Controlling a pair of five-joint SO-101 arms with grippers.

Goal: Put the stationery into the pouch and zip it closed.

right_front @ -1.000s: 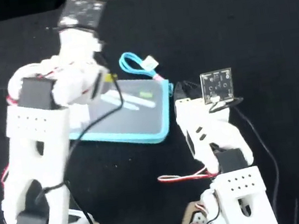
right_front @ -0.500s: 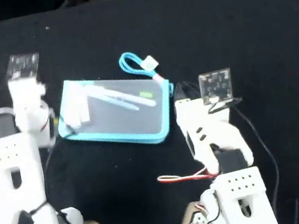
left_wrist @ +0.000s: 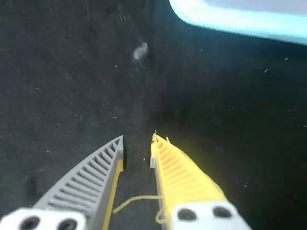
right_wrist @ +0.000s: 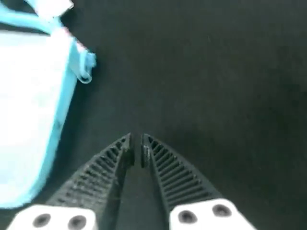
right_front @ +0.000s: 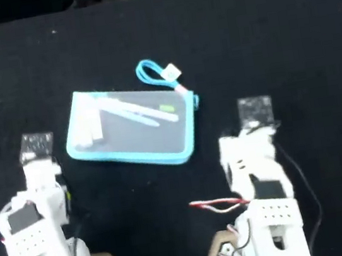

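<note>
A flat translucent grey pouch with light-blue trim [right_front: 131, 140] is lying on the black cloth counter [right_front: 285, 35], a little toward 10 o'clock from the middle of the high view. Two pale pens [right_front: 138, 112] and a small white block [right_front: 88, 130] are showing through its clear face. A blue loop strap with a white tag [right_front: 152, 73] is trailing from its 1 o'clock corner. The left pincer [left_wrist: 138, 143] is hovering over bare cloth at the pouch's 7 o'clock, slightly released and gripping nothing. The right pincer [right_wrist: 135, 141] is hanging at the pouch's 4 o'clock, clenched on nothing.
</note>
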